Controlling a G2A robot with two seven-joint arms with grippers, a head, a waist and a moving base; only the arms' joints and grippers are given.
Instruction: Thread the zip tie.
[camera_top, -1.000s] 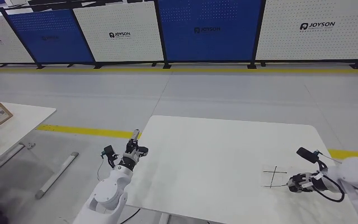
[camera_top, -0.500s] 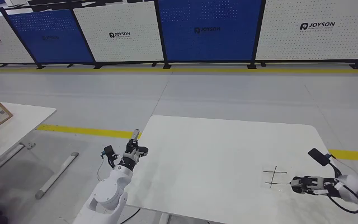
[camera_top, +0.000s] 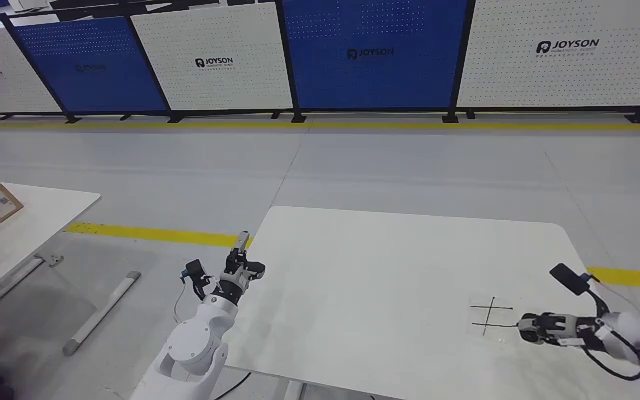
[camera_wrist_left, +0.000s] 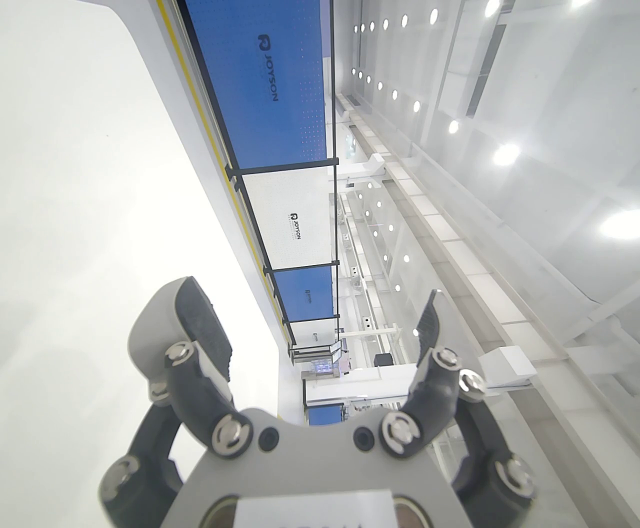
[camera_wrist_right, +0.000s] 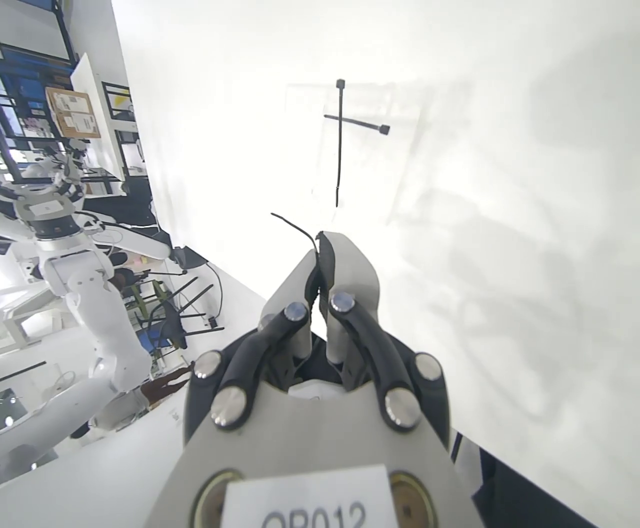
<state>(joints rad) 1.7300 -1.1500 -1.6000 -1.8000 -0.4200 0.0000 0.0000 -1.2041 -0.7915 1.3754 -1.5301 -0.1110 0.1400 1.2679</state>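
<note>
Right claw (camera_wrist_right: 319, 238) retreated, pinching zip tie (camera_wrist_right: 295, 227), 2 ties (camera_wrist_right: 340, 150) crossed beyond, left claw (camera_wrist_left: 315, 300) spread

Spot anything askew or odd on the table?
Mildly: two thin black plastic zip ties lie crossed on the white table, one over the other. The right gripper is shut on a third black zip tie, its tail curling out. Nothing looks damaged.

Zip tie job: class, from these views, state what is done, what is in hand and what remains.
Done: the right gripper has one zip tie pinched between its shut fingers, tail sticking out. In hand: it holds that tie beside two crossed ties lying on the table. To do: nothing is threaded, no loop shows; the left gripper is open and empty at the table's opposite edge.
</note>
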